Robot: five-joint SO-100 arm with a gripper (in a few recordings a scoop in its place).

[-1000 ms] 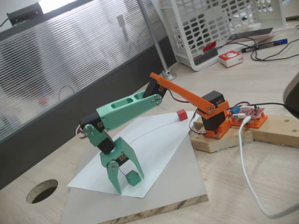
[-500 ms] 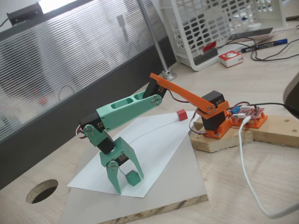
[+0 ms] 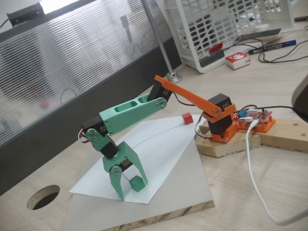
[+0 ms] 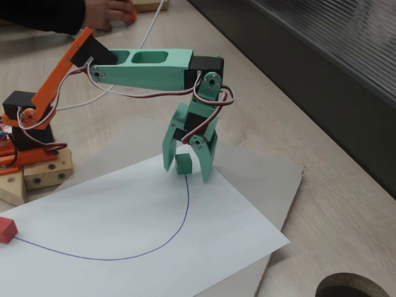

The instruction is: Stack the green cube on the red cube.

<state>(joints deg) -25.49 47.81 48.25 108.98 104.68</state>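
My tool [image 4: 184,162] points down, fingers apart, straddling the green cube [image 4: 183,163] on white paper [image 4: 124,216] | red cube [image 4: 7,229] at left edge, well apart | wooden desk [image 4: 346,204] beneath

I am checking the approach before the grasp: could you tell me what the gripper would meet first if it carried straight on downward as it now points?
The gripper would most likely meet the white paper first, with the green cube between its open jaws.
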